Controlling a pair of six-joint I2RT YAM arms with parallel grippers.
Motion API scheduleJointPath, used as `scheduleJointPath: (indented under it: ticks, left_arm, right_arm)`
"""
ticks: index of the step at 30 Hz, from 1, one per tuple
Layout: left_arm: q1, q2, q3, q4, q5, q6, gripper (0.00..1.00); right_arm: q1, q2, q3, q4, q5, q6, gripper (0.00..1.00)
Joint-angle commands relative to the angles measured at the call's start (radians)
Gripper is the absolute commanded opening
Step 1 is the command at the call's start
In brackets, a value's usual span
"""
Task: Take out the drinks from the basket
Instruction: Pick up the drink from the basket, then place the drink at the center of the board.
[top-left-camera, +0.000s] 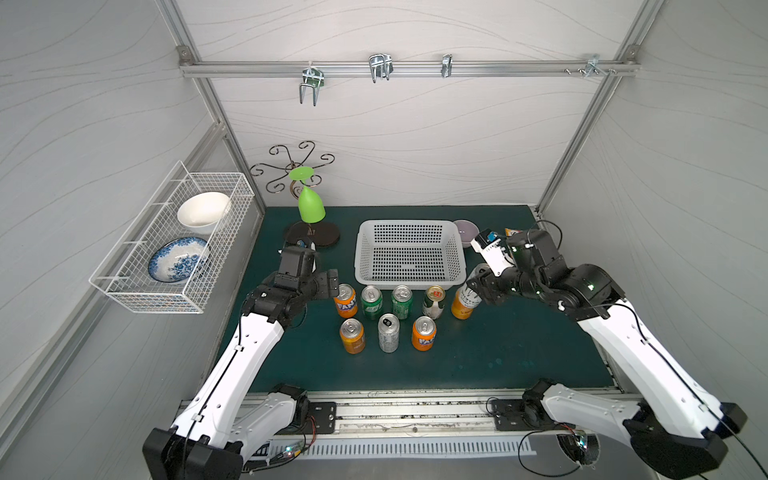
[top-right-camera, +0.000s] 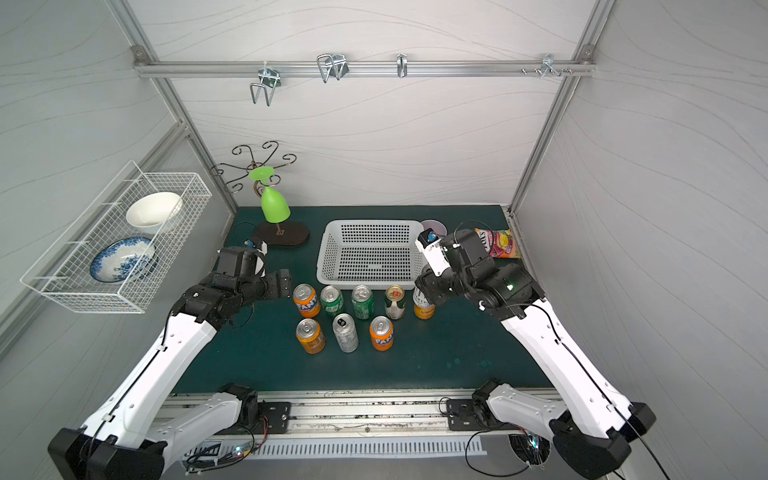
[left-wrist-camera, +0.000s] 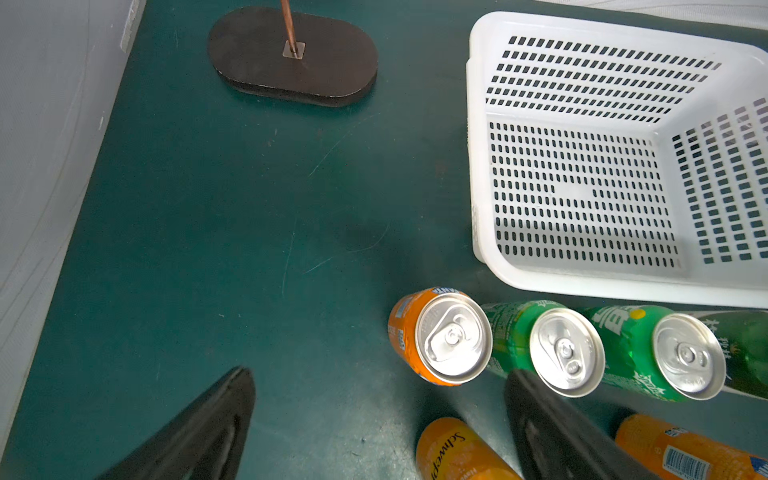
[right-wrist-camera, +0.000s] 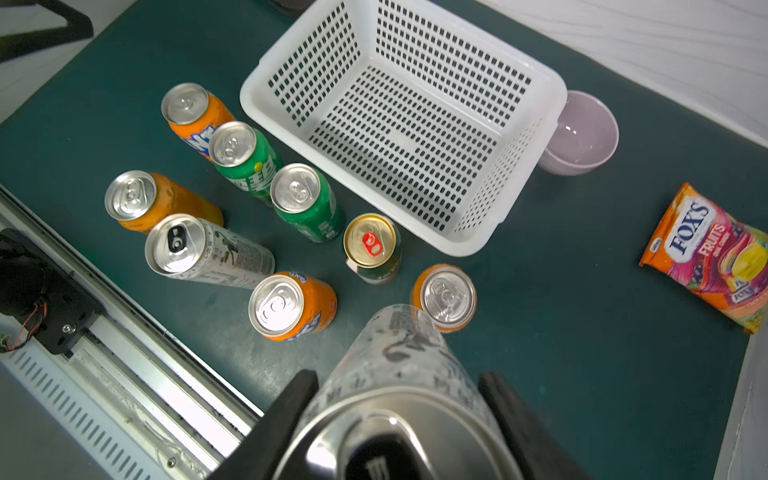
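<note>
Drinks (top-left-camera: 402, 302) stand before the basket (top-left-camera: 409, 253); right gripper (right-wrist-camera: 401, 376) pinches a slim silver can (right-wrist-camera: 390, 345) over an orange can (right-wrist-camera: 446, 297) there; left gripper (left-wrist-camera: 380, 374) spread.

open mat (left-wrist-camera: 199, 216) left of cans (top-left-camera: 389, 334); cans crowd basket (top-left-camera: 409, 286) front

Robot lab test cell: aluminium-profile frame (top-left-camera: 498, 68), white panel walls (top-left-camera: 415, 145), green mat (top-left-camera: 478, 357); left arm (top-left-camera: 232, 365), right arm (top-left-camera: 640, 345) bolted to base rail (top-left-camera: 407, 411) at 6 o'clock; mock-kitchen wire rack (top-left-camera: 153, 299) at 9 o'clock.
</note>
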Motion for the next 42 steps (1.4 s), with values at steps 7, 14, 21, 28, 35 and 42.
scheduleJointPath:
  ticks: [7, 14, 21, 28, 35, 42]
  left_arm:
    - [0.013, -0.011, -0.019, 0.044, -0.015, 0.016, 0.98]
    - [0.016, -0.013, -0.032, 0.055, -0.016, 0.020, 0.98]
    - [0.015, -0.008, -0.036, 0.058, -0.014, 0.024, 0.98]
    - [0.017, -0.003, -0.035, 0.060, -0.013, 0.022, 0.98]
    - [0.017, -0.001, -0.035, 0.059, -0.013, 0.022, 0.98]
    - [0.017, 0.001, -0.035, 0.059, -0.015, 0.022, 0.98]
  right_arm:
    - [0.066, -0.070, -0.140, 0.134, 0.071, 0.064, 0.49]
    - [0.101, -0.087, -0.271, 0.239, 0.090, 0.095, 0.49]
    - [0.116, -0.097, -0.376, 0.322, 0.088, 0.135, 0.49]
    - [0.125, -0.101, -0.462, 0.377, 0.084, 0.167, 0.48]
    - [0.137, -0.095, -0.535, 0.432, 0.099, 0.185, 0.48]
    - [0.151, -0.080, -0.568, 0.469, 0.093, 0.206, 0.48]
